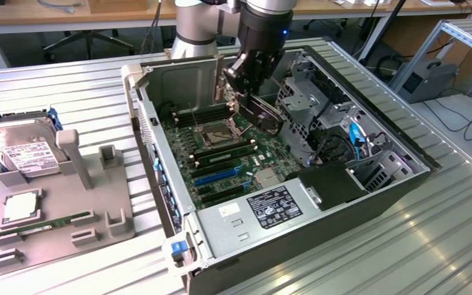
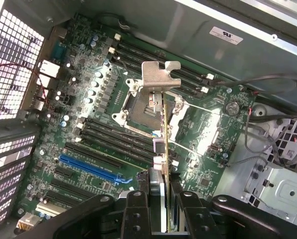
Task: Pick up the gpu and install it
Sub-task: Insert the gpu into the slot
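Note:
The gpu [image 1: 265, 118], a thin black card with a silver bracket [image 1: 219, 81] at one end, hangs tilted inside the open computer case [image 1: 302, 215], above the motherboard [image 1: 219, 161]. My gripper [image 1: 247, 86] is shut on the card's upper edge. From the wrist the gpu [image 2: 167, 144] appears edge-on between my two black fingers [image 2: 137, 211], its bracket [image 2: 159, 77] pointing away over the CPU socket [image 2: 138, 107]. The card is clear of the board and sits in no slot. A blue expansion slot [image 2: 91, 169] lies off to one side of it.
A grey holder tray [image 1: 80, 203] stands at the exterior view's left with a hard drive [image 1: 23, 150], a RAM stick [image 1: 43, 226] and a CPU chip [image 1: 19, 206]. Case walls, a drive cage [image 1: 302, 101], cables [image 1: 355, 138] and a black shroud [image 1: 334, 181] crowd the case.

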Tool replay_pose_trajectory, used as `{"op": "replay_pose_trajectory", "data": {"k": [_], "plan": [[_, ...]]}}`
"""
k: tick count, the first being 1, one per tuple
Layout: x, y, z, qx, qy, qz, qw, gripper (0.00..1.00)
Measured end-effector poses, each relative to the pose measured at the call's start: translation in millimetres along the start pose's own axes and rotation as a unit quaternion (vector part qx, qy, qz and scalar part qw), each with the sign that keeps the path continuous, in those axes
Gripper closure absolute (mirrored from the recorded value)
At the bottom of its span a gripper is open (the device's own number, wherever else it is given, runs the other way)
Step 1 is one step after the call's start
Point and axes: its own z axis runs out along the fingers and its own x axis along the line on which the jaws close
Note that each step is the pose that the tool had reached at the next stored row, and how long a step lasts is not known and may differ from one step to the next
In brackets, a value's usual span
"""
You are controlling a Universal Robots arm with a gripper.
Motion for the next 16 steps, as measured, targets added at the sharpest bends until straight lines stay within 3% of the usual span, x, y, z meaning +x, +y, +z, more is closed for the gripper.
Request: {"op": "replay_pose_trajectory", "data": {"k": [16], "plan": [[0.0,0.0,0.0,-0.001,-0.0001,-0.036,0.9994,0.73]]}}
